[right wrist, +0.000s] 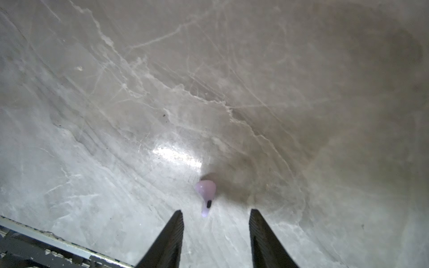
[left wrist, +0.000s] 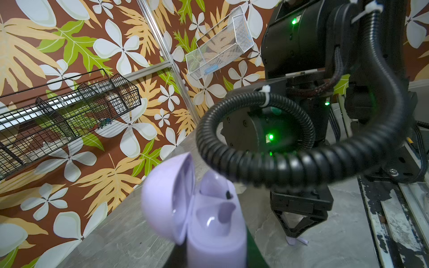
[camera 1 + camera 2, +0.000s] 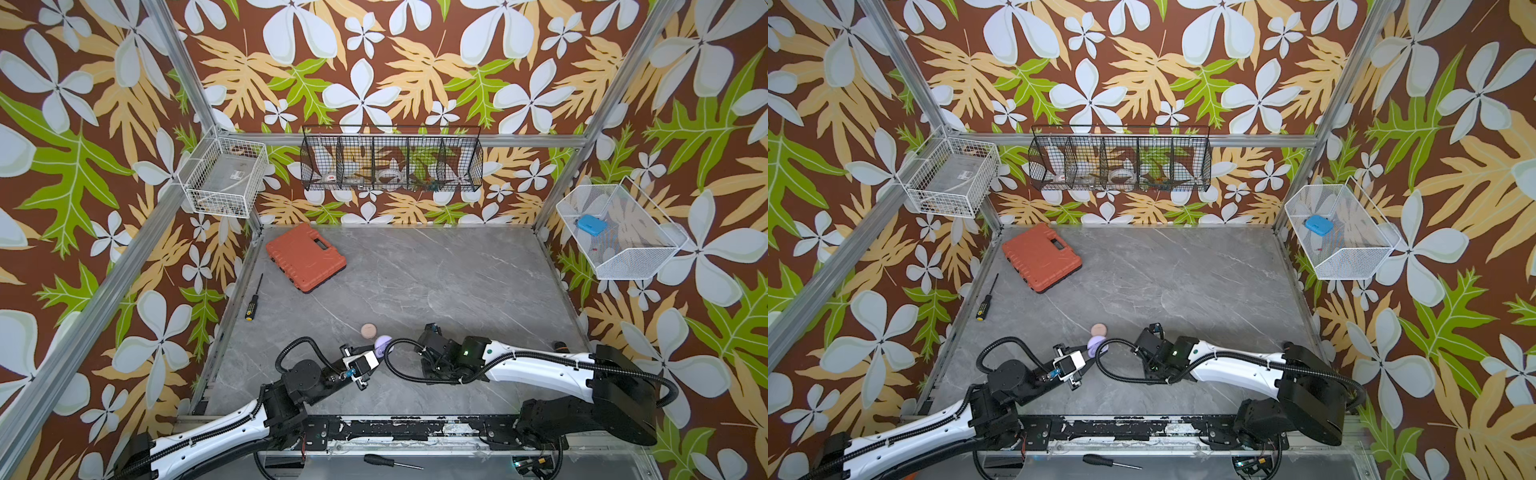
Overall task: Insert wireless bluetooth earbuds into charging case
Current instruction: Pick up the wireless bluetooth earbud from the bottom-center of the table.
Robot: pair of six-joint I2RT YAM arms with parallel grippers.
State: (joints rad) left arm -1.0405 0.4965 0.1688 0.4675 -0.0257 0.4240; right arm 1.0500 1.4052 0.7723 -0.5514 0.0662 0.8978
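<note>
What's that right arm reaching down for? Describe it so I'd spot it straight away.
On the grey marble table, near its front edge, the right arm's end effector points down. At its dark, parted fingertips lies a tiny lavender earbud with a short stem. Unlike its twin, seated in the open lavender case, it lies loose on the stone.

In both top views you have bright, even, diffuse light. The table shows only soft shadows beneath the arms, and detail is sharp. In the left wrist view, the lavender case is close and out of focus. In the right wrist view, note a white glare patch on the table, a blurred lavender earbud, and broad shadow toward one corner.
</note>
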